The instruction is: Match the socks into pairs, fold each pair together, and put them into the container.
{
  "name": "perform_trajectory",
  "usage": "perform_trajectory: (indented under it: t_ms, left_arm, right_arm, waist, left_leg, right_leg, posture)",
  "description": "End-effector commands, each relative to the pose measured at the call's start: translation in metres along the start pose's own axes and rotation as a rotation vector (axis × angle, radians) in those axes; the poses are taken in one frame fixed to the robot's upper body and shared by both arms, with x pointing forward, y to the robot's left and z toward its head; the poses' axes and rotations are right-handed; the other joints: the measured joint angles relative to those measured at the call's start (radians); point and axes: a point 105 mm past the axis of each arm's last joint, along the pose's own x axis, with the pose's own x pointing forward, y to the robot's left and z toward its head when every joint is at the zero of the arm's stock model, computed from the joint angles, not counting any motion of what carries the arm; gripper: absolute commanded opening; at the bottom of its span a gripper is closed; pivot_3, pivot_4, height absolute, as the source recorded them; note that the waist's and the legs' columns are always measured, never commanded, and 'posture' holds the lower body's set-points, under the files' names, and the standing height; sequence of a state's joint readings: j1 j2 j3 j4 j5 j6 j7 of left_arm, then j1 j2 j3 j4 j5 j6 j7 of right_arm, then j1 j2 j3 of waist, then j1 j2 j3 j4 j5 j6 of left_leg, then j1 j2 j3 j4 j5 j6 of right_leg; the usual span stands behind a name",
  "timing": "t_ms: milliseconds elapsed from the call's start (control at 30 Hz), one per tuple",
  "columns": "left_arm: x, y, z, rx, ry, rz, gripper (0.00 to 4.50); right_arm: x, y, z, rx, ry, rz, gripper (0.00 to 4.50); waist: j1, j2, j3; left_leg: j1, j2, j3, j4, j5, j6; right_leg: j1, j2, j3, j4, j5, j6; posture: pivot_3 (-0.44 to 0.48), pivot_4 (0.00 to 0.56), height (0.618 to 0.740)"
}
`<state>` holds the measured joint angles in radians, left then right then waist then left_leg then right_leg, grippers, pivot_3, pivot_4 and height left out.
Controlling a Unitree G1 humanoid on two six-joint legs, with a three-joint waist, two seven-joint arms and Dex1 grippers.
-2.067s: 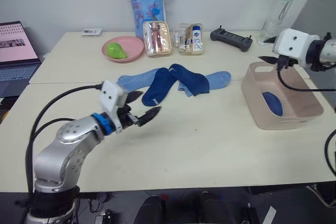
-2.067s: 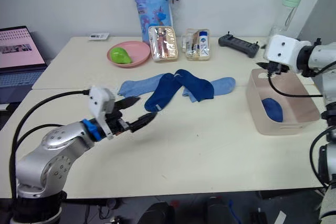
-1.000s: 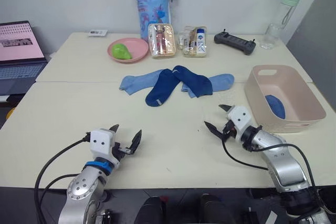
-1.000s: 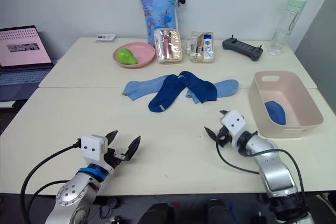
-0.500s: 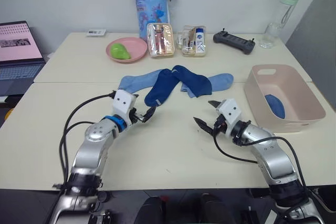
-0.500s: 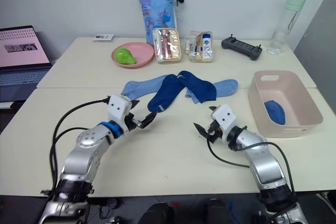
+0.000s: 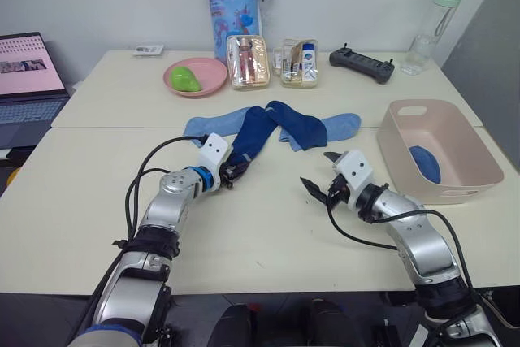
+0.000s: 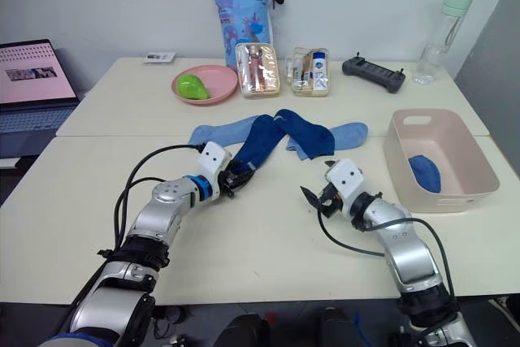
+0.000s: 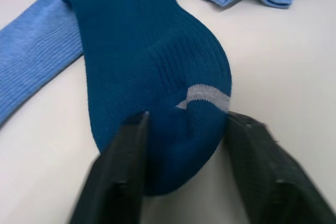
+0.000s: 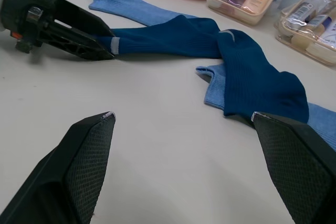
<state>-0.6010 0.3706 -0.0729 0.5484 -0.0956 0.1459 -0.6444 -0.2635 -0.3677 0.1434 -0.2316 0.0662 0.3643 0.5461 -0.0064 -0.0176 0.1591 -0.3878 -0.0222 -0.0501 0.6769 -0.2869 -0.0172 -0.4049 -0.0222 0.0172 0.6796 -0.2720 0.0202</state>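
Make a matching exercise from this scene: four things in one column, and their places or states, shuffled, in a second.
Things:
1. left end effector
2. right end effector
3. pink bin
4. pink plate

Places or states:
A. holds a green object
B. fingers on either side of a dark blue sock's toe
C. holds a blue item
D. open above bare table

Pairs: 1-B, 2-D, 3-C, 4-A
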Motion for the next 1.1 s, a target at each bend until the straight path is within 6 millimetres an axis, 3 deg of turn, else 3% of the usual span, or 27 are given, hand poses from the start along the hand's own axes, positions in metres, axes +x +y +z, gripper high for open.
perform_trajectory:
  t_ms: [33,133,267,400,500,600,833,900,1100]
  left_arm:
    - [0.003,0.002,0.017,0.03,-0.051,0.002,0.93]
    - [0.004,-0.009,0.019,0.022,-0.066,-0.03,0.03]
    - [-0.012,-0.039,0.016,0.04,-0.051,-0.168,0.03]
    - [-0.07,-0.105,0.007,0.106,0.03,-0.516,0.03]
    - [-0.096,-0.131,0.01,0.11,0.08,-0.677,0.03]
    - [-0.106,-0.139,0.012,0.087,0.114,-0.733,0.03]
    - [-0.12,-0.135,-0.012,0.193,0.236,-0.748,0.03]
    - [-0.116,-0.134,-0.012,0.199,0.226,-0.729,0.03]
    - [-0.113,-0.133,-0.015,0.218,0.223,-0.704,0.03]
  right_arm:
    - [0.002,0.001,0.018,-0.021,-0.061,0.02,4.5]
    - [0.003,-0.002,0.017,-0.046,-0.059,0.028,4.5]
    - [0.0,-0.006,0.015,-0.033,-0.051,0.017,4.5]
    - [-0.001,-0.014,0.012,-0.036,-0.042,0.002,4.5]
    - [-0.002,-0.022,0.011,-0.007,-0.043,-0.029,4.5]
    - [-0.002,-0.023,0.012,0.003,-0.047,-0.029,4.5]
    - [0.004,-0.013,-0.005,0.024,0.036,0.07,4.5]
    - [0.011,-0.003,-0.011,0.076,0.078,0.147,4.5]
    - [0.041,0.0,-0.001,0.145,0.079,0.214,4.5]
  waist:
    - [0.0,0.0,0.0]
    - [-0.001,0.0,0.0]
    - [-0.003,0.0,0.0]
    - [-0.023,0.001,0.0]
    - [-0.02,0.002,0.001]
    - [-0.017,0.002,0.001]
    - [-0.021,0.002,0.001]
    - [-0.021,0.002,0.001]
    - [-0.024,0.003,0.002]
  left_leg:
    - [0.0,0.0,0.0,0.0,0.0,0.0]
    - [0.0,0.0,0.0,0.0,0.0,0.0]
    - [-0.001,0.0,0.0,0.0,0.0,0.0]
    - [-0.002,0.002,-0.001,-0.001,0.0,0.0]
    - [-0.002,0.002,-0.001,-0.001,0.0,0.0]
    - [-0.002,0.001,-0.003,0.0,0.0,0.0]
    - [-0.002,0.001,-0.002,-0.001,0.0,0.0]
    - [-0.002,0.001,-0.002,-0.001,0.0,0.0]
    - [-0.002,0.001,-0.003,-0.001,0.0,0.0]
  right_leg:
    - [0.0,0.0,0.0,0.0,0.0,0.0]
    - [0.0,0.0,0.0,0.0,0.0,0.0]
    - [0.0,0.0,0.001,0.0,0.0,0.0]
    - [-0.002,0.0,0.003,0.0,0.0,0.0]
    - [-0.001,0.0,0.001,0.0,0.0,-0.001]
    - [0.0,0.0,0.0,0.0,0.0,-0.001]
    - [0.0,0.0,0.0,0.0,-0.001,-0.002]
    - [0.0,0.0,0.0,0.0,-0.001,-0.002]
    - [0.0,0.0,0.0,0.0,-0.001,-0.002]
  posture:
    - [0.0,0.15,0.74]
    - [0.0,0.15,0.74]
    - [0.0,0.15,0.74]
    - [0.0,0.15,0.74]
    - [0.0,0.15,0.74]
    - [0.0,0.15,0.74]
    - [0.0,0.15,0.74]
    - [0.0,0.15,0.74]
    - [0.0,0.15,0.74]
